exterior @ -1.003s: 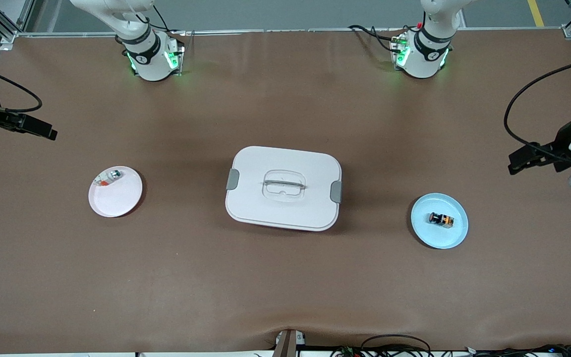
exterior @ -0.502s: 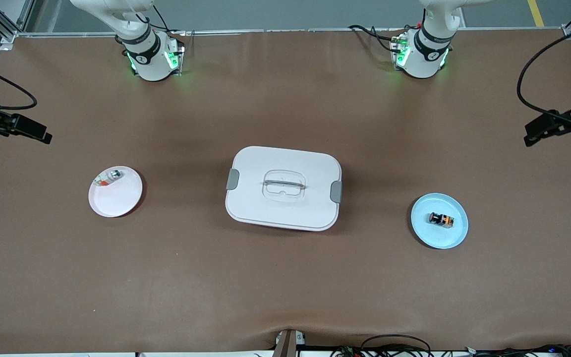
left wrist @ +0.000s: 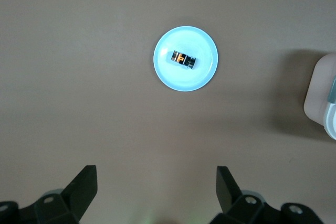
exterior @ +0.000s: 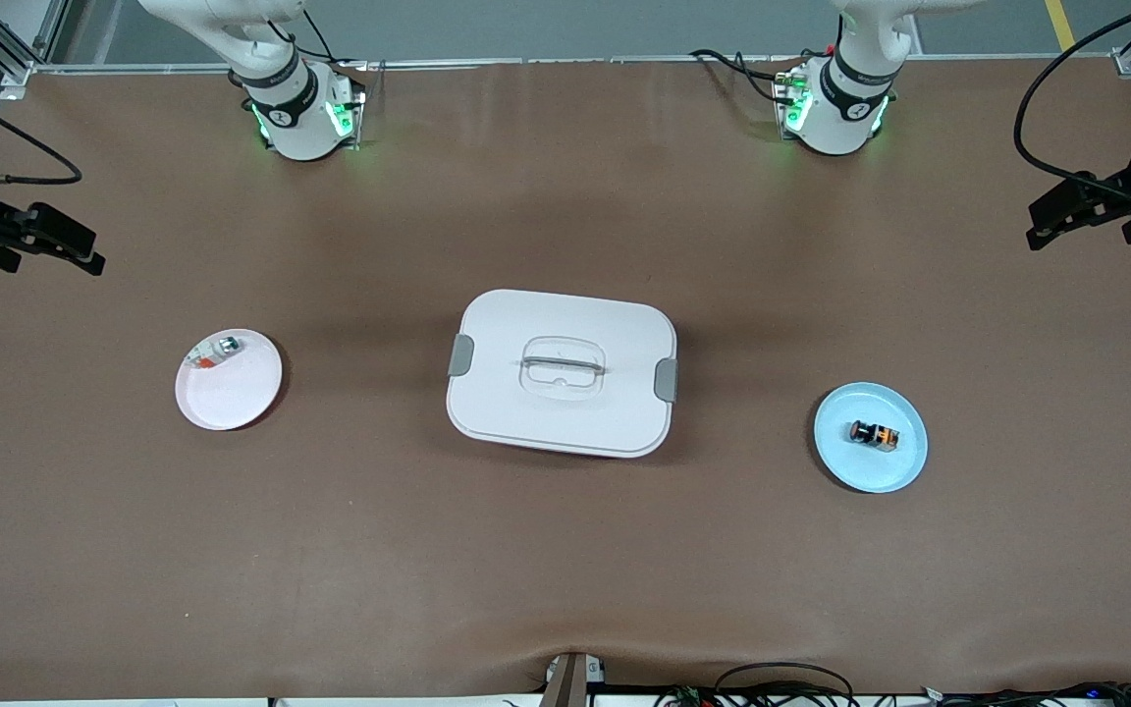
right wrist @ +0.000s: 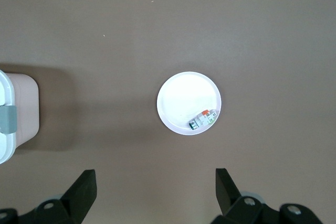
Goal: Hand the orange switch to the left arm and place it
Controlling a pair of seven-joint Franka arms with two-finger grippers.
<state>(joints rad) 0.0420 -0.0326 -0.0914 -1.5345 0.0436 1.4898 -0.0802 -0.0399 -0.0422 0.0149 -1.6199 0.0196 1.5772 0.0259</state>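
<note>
We look down on a brown table [exterior: 565,550] with both arm bases along its top edge. A small black-and-orange cylinder [exterior: 874,435] lies on its side on a pale blue plate [exterior: 845,462] toward the left arm's end, at about four o'clock from the box [exterior: 562,412]; we see it again in the left wrist view [left wrist: 182,59], resting in the middle of that plate [left wrist: 202,77]. The white box sits shut at the table's centre, well apart from both plates. At about nine o'clock from the box a white plate [exterior: 237,398] carries the orange switch at its rim. The left gripper [exterior: 1066,218] hangs over the table edge at the left arm's end, fingers spread wide and bare. The right gripper [exterior: 60,245] hangs over the edge at the right arm's end, likewise released and carrying nothing
</note>
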